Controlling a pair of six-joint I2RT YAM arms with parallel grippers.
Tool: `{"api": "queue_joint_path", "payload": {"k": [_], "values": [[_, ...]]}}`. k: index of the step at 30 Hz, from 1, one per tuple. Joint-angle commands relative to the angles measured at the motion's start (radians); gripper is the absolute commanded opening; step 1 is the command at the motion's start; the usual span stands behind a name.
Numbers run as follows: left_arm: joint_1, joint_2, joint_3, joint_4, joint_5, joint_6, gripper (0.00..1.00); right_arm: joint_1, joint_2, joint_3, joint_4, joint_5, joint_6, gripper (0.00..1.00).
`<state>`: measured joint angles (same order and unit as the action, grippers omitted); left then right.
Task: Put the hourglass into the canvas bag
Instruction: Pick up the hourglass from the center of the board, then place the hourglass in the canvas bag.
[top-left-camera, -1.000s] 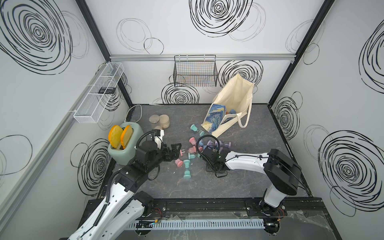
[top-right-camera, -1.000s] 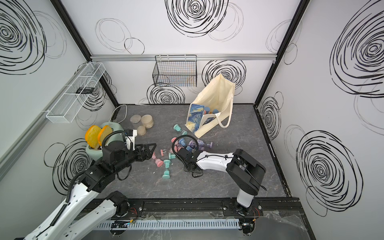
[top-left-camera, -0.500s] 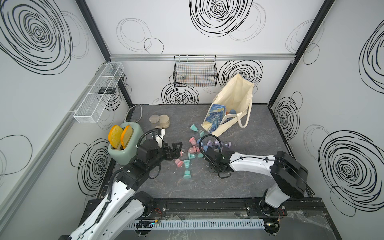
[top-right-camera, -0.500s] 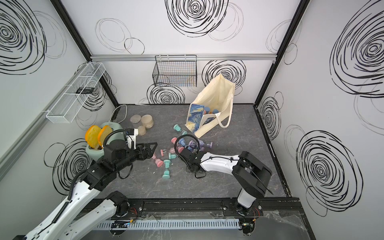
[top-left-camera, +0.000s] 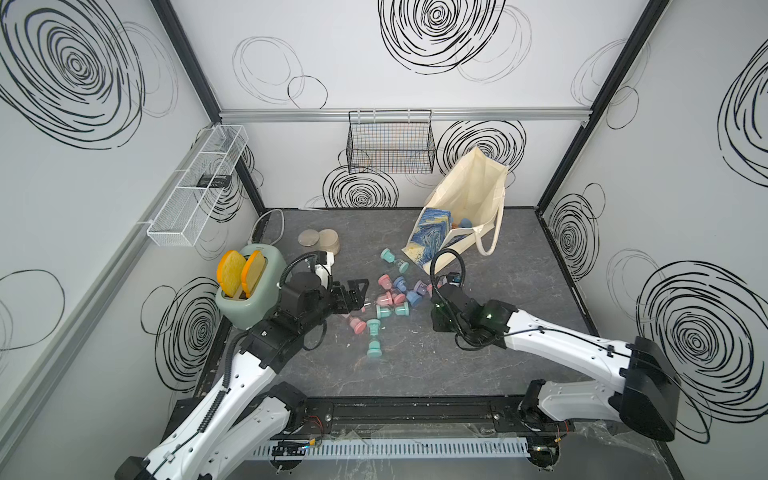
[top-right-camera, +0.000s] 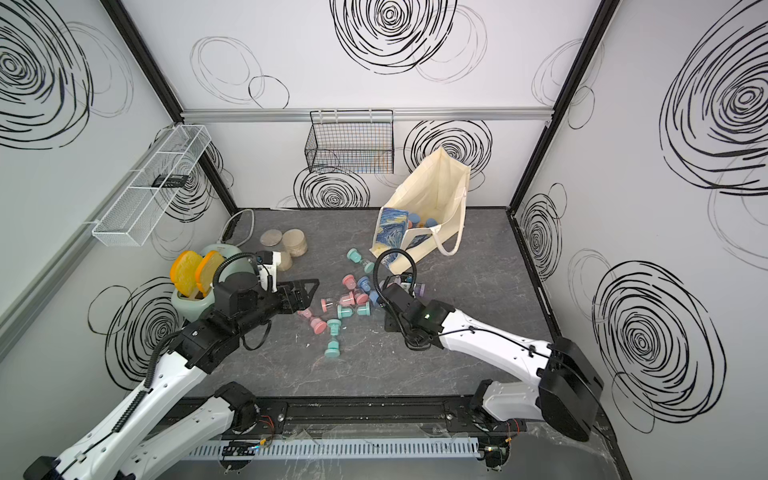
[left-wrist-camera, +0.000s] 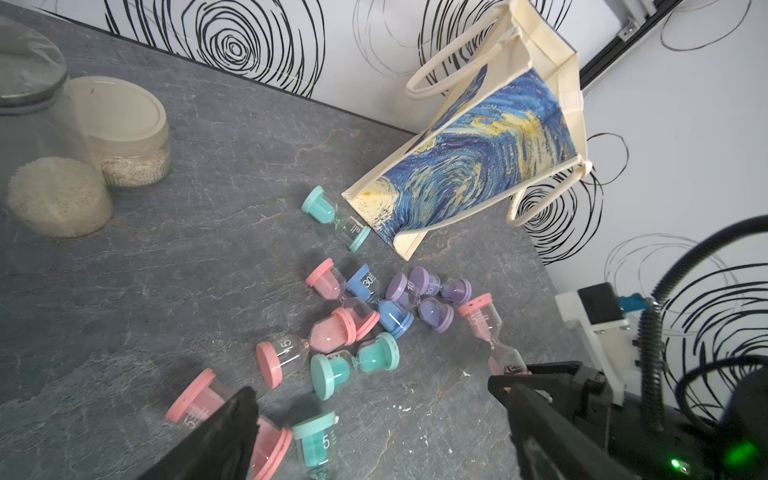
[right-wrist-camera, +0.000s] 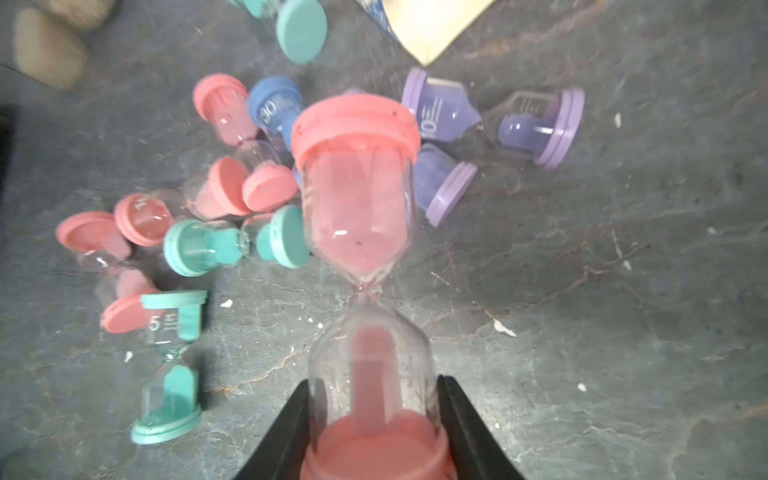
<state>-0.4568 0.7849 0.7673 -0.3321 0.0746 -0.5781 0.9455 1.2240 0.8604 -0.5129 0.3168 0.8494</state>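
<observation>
Grey tabletop (top-left-camera: 415, 374) viewed from above; loose hourglasses (top-left-camera: 390, 299) in pink, teal, blue and purple are scattered at the centre of both top views, most lying on their sides; one teal hourglass (top-left-camera: 392, 259) is laid just beside the bag's lower corner, and purple timers (left-wrist-camera: 428, 291) are found near the same corner. The canvas bag (top-left-camera: 469, 199) is propped open right of centre, towards the back wall, with blue caps visible inside. A toaster (top-left-camera: 245, 303) holding two slices and two lidded jars (top-left-camera: 320, 241) are placed at centre left; a black wire basket (top-left-camera: 390, 145) is hung on the back wall, upper centre. The pink hourglass (right-wrist-camera: 361, 199) is pinched at one bulb by the right gripper (right-wrist-camera: 374, 395), jaws pressed against the glass, at the right edge of the scatter below the bag; the right arm is stretched low from the lower right. The left gripper (top-left-camera: 359, 293) is held low at the left edge of the scatter, jaws spread wide; the left arm is raised from the lower left.
</observation>
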Motion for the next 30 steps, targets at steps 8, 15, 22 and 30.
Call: {"api": "queue_joint_path", "payload": {"k": [8, 15, 22, 30], "values": [[0.006, 0.105, 0.107, 0.164, 0.057, -0.032, 0.96, -0.128, -0.165, 0.161, -0.043, 0.008, -0.229, 0.26], [0.002, 0.184, 0.173, 0.216, 0.073, 0.005, 0.96, -0.225, -0.078, 0.375, -0.016, -0.007, -0.321, 0.25], [-0.021, 0.259, 0.209, 0.294, 0.092, 0.010, 0.96, -0.431, 0.099, 0.544, 0.075, -0.086, -0.365, 0.27], [-0.091, 0.365, 0.287, 0.331, 0.095, 0.040, 0.96, -0.568, 0.378, 0.722, 0.115, -0.119, -0.391, 0.27]]}}
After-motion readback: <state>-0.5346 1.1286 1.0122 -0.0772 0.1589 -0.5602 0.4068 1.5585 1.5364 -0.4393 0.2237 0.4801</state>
